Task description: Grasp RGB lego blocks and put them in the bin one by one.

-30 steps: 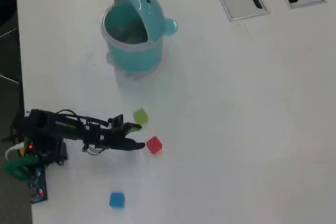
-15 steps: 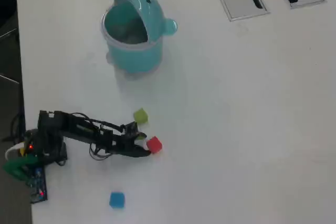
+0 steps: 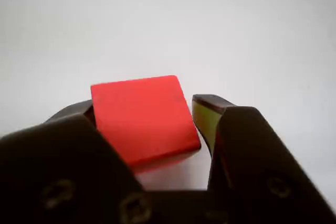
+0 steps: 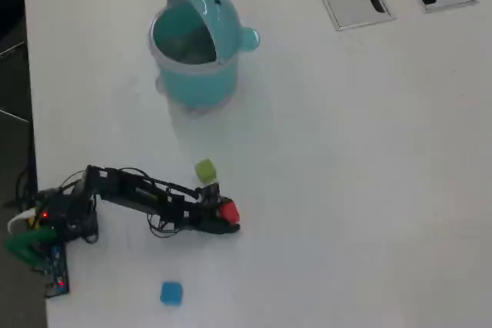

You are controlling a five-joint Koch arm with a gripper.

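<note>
Item: red block [image 3: 140, 120] between the jaws of the gripper [image 3: 144, 124], on the white table [image 4: 346, 190].

In the wrist view we see the jaws spread either side of the red block, a sliver of gap showing on the right side, so we record them as parted and not clamped. Overhead, we note the gripper [image 4: 228, 217] at the red block [image 4: 229, 210]; the yellow-green block [image 4: 205, 170] sits near above it, the blue block [image 4: 171, 293] well below, and the teal bin [image 4: 196, 48] stands well apart toward the top.
</note>
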